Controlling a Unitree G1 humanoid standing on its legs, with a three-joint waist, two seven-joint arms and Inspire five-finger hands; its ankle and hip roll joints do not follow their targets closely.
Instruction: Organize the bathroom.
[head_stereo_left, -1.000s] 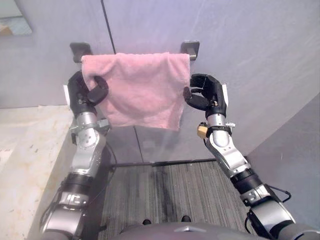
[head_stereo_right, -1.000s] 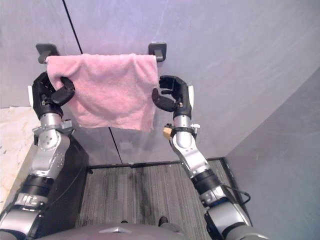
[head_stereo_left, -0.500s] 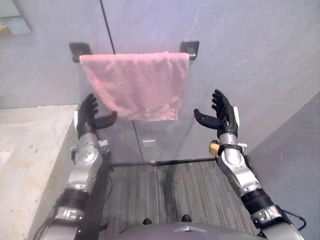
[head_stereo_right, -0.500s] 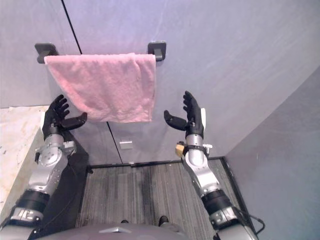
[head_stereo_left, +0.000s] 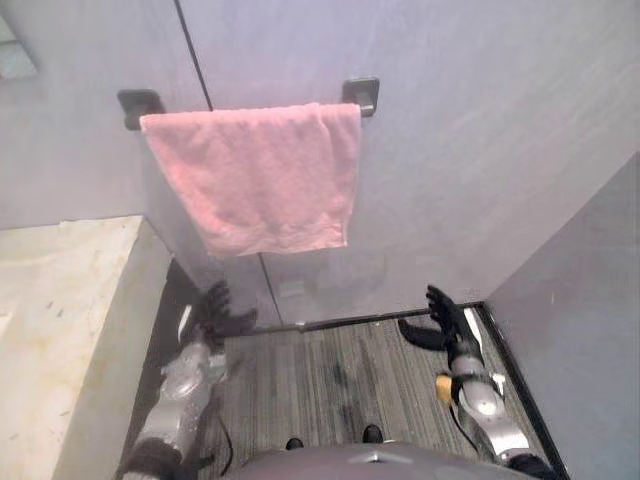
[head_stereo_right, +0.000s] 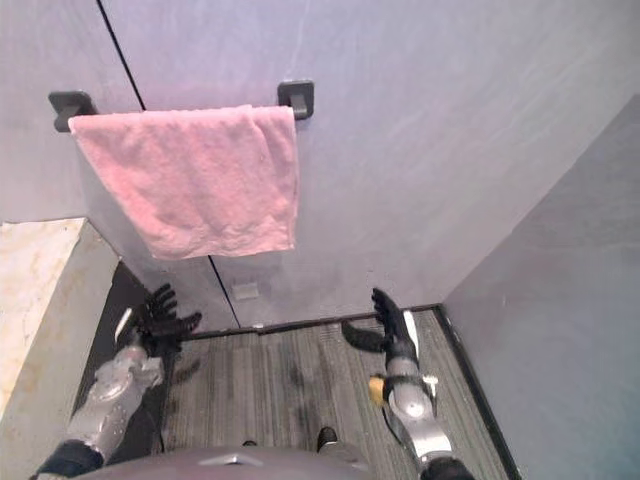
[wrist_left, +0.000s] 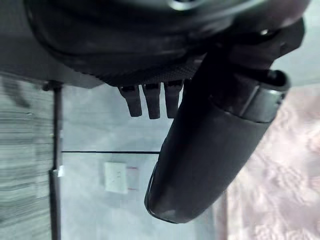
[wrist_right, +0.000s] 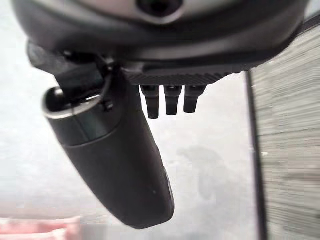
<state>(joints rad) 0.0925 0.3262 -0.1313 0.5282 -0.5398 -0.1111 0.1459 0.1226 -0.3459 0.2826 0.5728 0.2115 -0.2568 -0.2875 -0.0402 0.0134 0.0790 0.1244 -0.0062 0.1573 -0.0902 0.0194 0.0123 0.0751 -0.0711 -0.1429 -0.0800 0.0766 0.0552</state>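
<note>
A pink towel (head_stereo_left: 255, 175) hangs spread over a dark wall rail (head_stereo_left: 360, 92) on the grey wall, its lower edge roughly level. My left hand (head_stereo_left: 212, 318) is low beside the counter, well below the towel, open with straight fingers and empty. At the lower right my right hand (head_stereo_left: 446, 322) is also open and empty, in mid-air. The left wrist view shows the towel (wrist_left: 280, 190) past the left hand's thumb (wrist_left: 210, 145).
A pale stone counter (head_stereo_left: 60, 320) fills the left side, its dark side panel close to my left arm. A striped grey mat (head_stereo_left: 340, 380) covers the floor. A second grey wall (head_stereo_left: 590, 300) closes in on the right. A small white plate (head_stereo_left: 292, 290) sits low on the wall.
Both hands let go of the towel's edges, opened, and dropped down away from it. The towel now hangs free on the rail. The camera shifted a little.
</note>
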